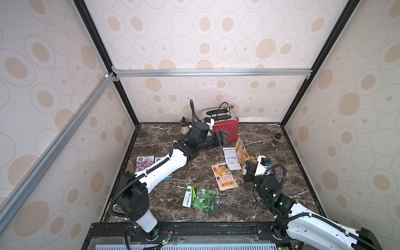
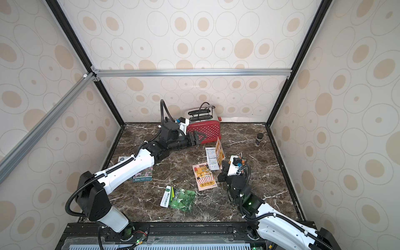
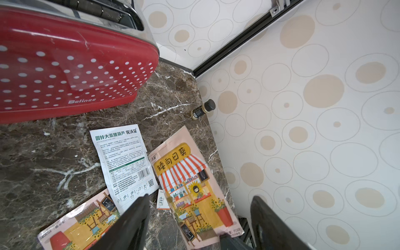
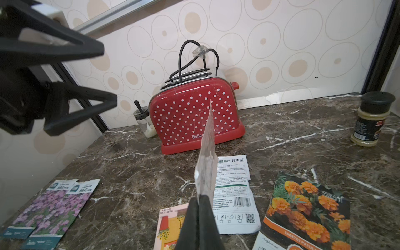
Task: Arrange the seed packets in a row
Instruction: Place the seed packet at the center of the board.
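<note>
My right gripper [image 4: 198, 198] is shut on a pink-orange shop-drawing seed packet [image 1: 241, 151] and holds it upright on edge above the table; the same packet [image 3: 190, 184] shows its front in the left wrist view. My left gripper [image 3: 201, 197] is open and empty, hovering by the toaster just past that packet. Flat on the table lie a white text-back packet [image 1: 231, 159], another shop-drawing packet [image 1: 224, 176], a green-gourd packet [image 1: 203, 198], and an orange-flower packet [image 4: 307, 212]. Two purple-flower packets [image 4: 49, 207] overlap at the left, partly under my left arm.
A red polka-dot toaster [image 1: 225, 129] stands at the back middle, with a small glass jar [image 1: 184, 127] to its left. A dark-capped spice jar [image 1: 276, 139] stands at the back right. Patterned walls close in the marble table [image 1: 281, 194] on three sides.
</note>
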Robot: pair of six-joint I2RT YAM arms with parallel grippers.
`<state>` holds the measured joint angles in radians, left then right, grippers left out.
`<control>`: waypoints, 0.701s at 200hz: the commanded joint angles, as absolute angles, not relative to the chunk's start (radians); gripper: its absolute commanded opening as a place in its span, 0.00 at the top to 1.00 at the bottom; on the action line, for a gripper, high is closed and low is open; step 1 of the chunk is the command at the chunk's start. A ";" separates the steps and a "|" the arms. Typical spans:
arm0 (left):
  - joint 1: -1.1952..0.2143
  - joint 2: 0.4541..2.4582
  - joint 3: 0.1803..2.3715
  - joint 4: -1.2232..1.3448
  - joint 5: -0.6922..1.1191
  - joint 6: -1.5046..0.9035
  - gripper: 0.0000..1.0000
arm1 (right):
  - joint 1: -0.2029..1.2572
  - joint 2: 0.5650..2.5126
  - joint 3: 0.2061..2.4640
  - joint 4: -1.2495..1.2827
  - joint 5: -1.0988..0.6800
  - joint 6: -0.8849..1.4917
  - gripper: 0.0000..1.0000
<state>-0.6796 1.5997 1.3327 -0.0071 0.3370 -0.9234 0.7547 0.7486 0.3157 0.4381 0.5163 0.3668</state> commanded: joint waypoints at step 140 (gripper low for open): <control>-0.737 1.753 1.141 0.595 0.381 -1.159 0.29 | 0.576 0.751 0.409 0.468 0.331 0.844 1.00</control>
<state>-0.7136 1.7260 1.1091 0.5037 0.3725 -1.1183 0.5812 0.7544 0.3794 0.4377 0.3470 0.8051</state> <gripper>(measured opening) 0.708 0.042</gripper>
